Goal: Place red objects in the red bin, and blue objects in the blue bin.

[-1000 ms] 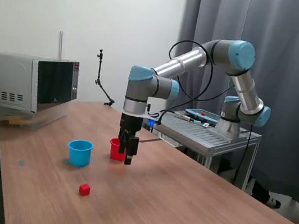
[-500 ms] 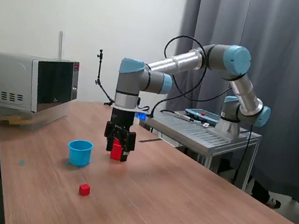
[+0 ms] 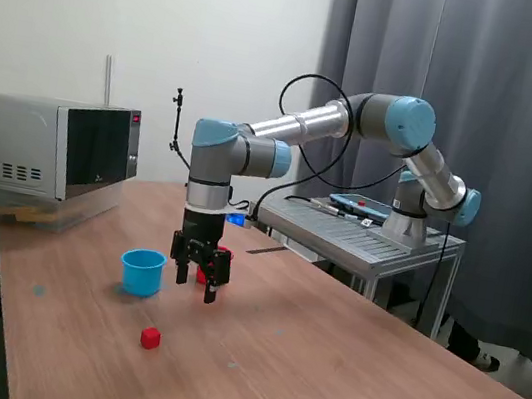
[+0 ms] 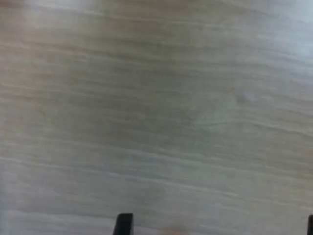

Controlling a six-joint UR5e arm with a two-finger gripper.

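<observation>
Gripper (image 3: 197,285) hangs wide open and empty, likely heading for the red cube (image 3: 151,337) at seven o'clock.

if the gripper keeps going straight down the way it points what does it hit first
Most likely bare wooden table. The gripper points down with fingers spread and empty, and the wrist view shows only wood grain. The red cup looks just behind it, though depth is unclear.

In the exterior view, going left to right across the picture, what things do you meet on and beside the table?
microwave → blue cup → red cube → gripper, jaws spread, hanging above the table → metal side stand. The red cup sits mostly hidden behind the gripper, so I leave it unplaced.
</observation>
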